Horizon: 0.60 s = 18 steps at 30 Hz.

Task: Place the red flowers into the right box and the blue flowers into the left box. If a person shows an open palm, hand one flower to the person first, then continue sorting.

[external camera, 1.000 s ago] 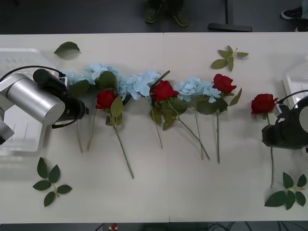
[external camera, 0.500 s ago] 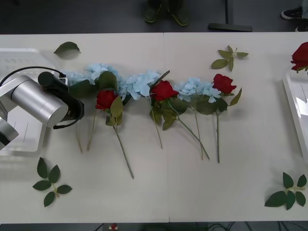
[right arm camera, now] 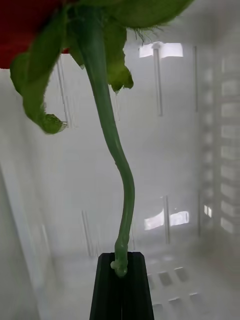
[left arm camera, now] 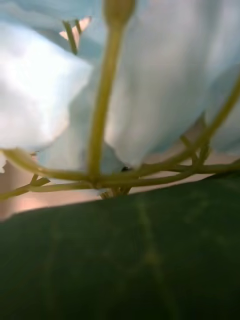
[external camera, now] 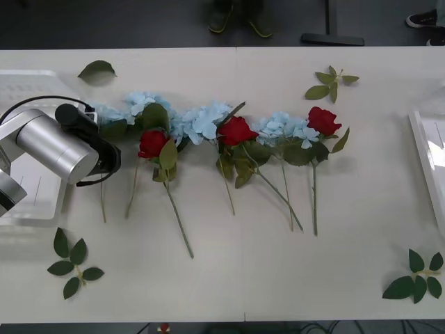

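Three red flowers (external camera: 237, 130) and several blue flowers (external camera: 205, 122) lie in a row across the table's middle. My left gripper (external camera: 110, 142) is at the leftmost blue flower (external camera: 108, 111), beside the left box (external camera: 28, 87). Up close, its pale petals (left arm camera: 50, 95) and a large dark leaf (left arm camera: 120, 255) cover the left wrist view. My right gripper (right arm camera: 120, 272) is shut on the green stem (right arm camera: 112, 145) of a red flower (right arm camera: 22, 25), which hangs over the white floor of the right box (right arm camera: 170, 150). That box's rim (external camera: 425, 156) sits at the table's right edge.
Loose green leaf sprigs lie at the front left (external camera: 73, 263), front right (external camera: 417, 275) and back right (external camera: 331, 81). A single leaf (external camera: 96, 69) rests at the back left. Bare tabletop stretches in front of the flower row.
My right gripper carried its red flower from the table's right side up and out of the front view. The leftmost blue flower's stem shifted left; my left arm drew back slightly.
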Tool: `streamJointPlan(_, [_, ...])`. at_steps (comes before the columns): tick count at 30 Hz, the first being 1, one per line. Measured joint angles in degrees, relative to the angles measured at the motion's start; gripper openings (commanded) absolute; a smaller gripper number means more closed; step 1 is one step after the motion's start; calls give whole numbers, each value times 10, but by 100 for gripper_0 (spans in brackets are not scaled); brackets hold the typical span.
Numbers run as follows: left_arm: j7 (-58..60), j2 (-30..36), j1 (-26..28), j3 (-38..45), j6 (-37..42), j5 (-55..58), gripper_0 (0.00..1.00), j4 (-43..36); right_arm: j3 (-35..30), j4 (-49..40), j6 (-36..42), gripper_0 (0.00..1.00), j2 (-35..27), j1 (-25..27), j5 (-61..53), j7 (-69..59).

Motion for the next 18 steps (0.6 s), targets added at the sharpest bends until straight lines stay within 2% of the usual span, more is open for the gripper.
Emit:
streamJointPlan(6, [0, 0, 0, 6, 30, 6, 0, -17, 0, 47, -67, 0, 12, 0, 47, 35])
streamJointPlan(13, [0, 2, 0, 63, 94, 5, 0, -77, 0, 87, -129, 0, 39, 0, 109, 35])
streamJointPlan(14, [0, 5, 0, 70, 104, 3, 0, -91, 0, 90, -132, 7, 42, 0, 111, 35])
streamJointPlan(15, [-1, 10, 0, 75, 114, 0, 0, -105, 0, 91, -135, 20, 46, 0, 114, 35])
streamJointPlan(16, [-5, 17, 0, 79, 123, -4, 0, -121, 0, 92, -136, 37, 48, 0, 118, 35])
streamJointPlan(17, [-11, 25, 0, 80, 131, -8, 0, -135, 0, 92, -136, 65, 50, 0, 120, 35])
streamJointPlan(18, [-21, 35, 0, 80, 140, -11, 0, -149, 0, 92, -136, 73, 51, 0, 119, 35])
